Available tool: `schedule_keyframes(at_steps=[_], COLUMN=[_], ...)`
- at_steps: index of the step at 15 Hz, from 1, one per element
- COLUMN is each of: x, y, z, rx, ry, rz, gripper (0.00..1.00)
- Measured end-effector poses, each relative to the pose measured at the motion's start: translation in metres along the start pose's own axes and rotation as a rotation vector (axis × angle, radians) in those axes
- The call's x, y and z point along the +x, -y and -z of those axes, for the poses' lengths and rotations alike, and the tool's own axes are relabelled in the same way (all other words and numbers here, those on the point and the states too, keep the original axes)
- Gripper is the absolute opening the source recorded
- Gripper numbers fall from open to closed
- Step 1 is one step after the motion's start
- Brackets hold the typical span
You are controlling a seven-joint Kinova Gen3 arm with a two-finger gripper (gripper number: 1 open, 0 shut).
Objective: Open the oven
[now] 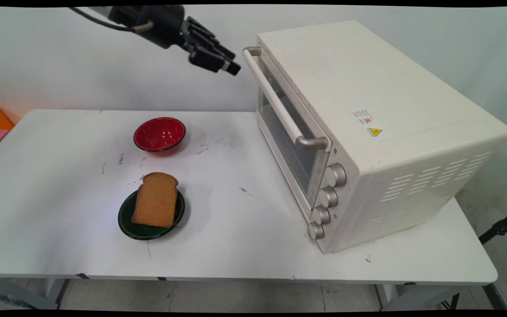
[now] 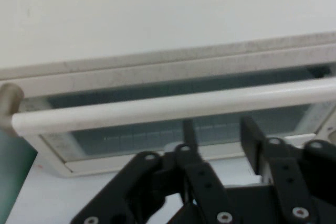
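Hanging in the upper left of the main view, the black hand [image 1: 227, 61] pointed down and to the right, toward the top end of the oven's handle [image 1: 275, 102], close to it but apart from it. From that view I could not tell how its fingers stood. The hand view settled it: two fingers [image 2: 251, 140] rose from the bottom edge with a clear gap between them, spread apart and gripping nothing.

Further left and lower in the main view, a red bowl [image 1: 159, 135] sat on the white counter [image 1: 60, 185], left of centre. Below it, in the lower left-centre, a dark green plate [image 1: 126, 220] carried a slice of brown bread [image 1: 156, 200], which overhung the plate's upper edge. Neither the bowl nor the plate appeared in the hand view.

Filling the right half of the main view, a cream toaster oven [image 1: 368, 132] stood on the counter with its glass door shut and four knobs [image 1: 328, 197] in a column at the door's lower end. In the hand view the handle [image 2: 173, 106] ran as a pale bar across the middle of the frame, in front of the glass door [image 2: 136, 135], with the oven's flat top [image 2: 157, 14] filling the upper part. The knobs hardly showed there.
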Motion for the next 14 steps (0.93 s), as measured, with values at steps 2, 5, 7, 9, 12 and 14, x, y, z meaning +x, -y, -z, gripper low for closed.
schedule_keyframes(at_steps=[2, 5, 7, 9, 12, 14], x=[0.006, 0.012, 0.016, 0.018, 0.019, 0.019], y=[-0.002, -0.005, -0.008, -0.011, -0.013, -0.015], z=[-0.009, -0.024, -0.038, -0.05, -0.064, -0.075], rx=[0.008, 0.023, 0.034, 0.043, 0.054, 0.061], ry=[-0.005, -0.008, -0.008, -0.006, -0.002, 0.002], rz=[0.005, 0.012, 0.018, 0.021, 0.022, 0.026], gripper=[0.0, 0.0, 0.0, 0.0, 0.0, 0.0])
